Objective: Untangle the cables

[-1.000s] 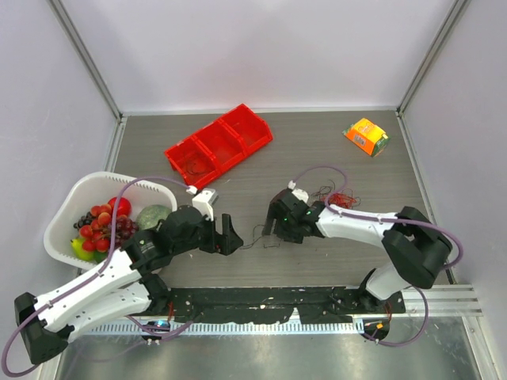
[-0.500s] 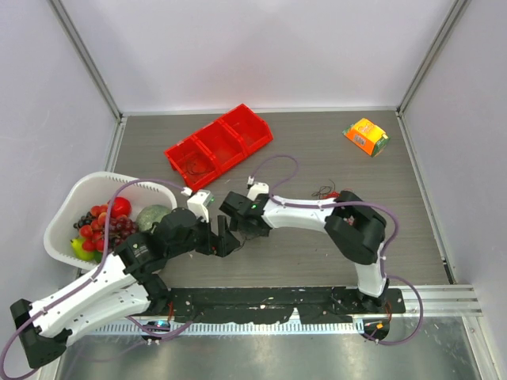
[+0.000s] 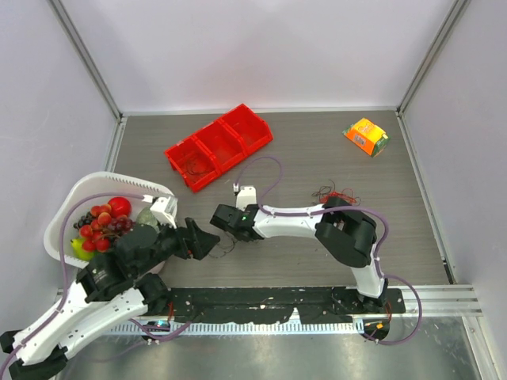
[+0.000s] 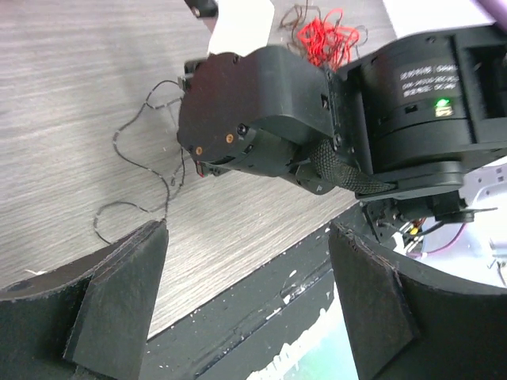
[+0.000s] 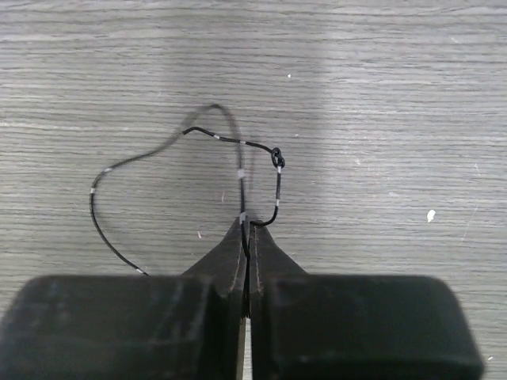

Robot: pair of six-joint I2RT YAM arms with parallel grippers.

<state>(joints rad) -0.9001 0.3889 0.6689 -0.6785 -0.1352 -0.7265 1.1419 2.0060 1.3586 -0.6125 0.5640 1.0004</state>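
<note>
Found the grey wood-grained bench (image 3: pixel 317 158) carrying everything. Saw a white basket (image 3: pixel 71 198) of fruit at its left edge, a red bin (image 3: pixel 218 146) toward the back and an orange packet (image 3: pixel 366 136) at the far right, all well apart from the work.

Saw the right claw (image 5: pixel 247 229) stretched over to the near middle of the bench, its tips pressed together and pinching a single dark wire (image 5: pixel 230 140). Saw the left claw (image 4: pixel 247 233) just beside it and facing it, spread wide with nothing between the pads.

Located the cables in three places, one a dark coil in the red bin. Saw a red clump (image 4: pixel 329 36) with dark strands beside it lying back by the right arm's elbow, well apart from both claws. Saw the pinched dark wire lying loose on the bench in an open loop, with a small knot (image 5: pixel 277 158) just ahead of the closed tips.

Judged the step in hand as one strand gripped, ready to be lifted away. Judged the next move to call for the right claw to take a fresh hold of the wire, then carry it over to the red bin.
</note>
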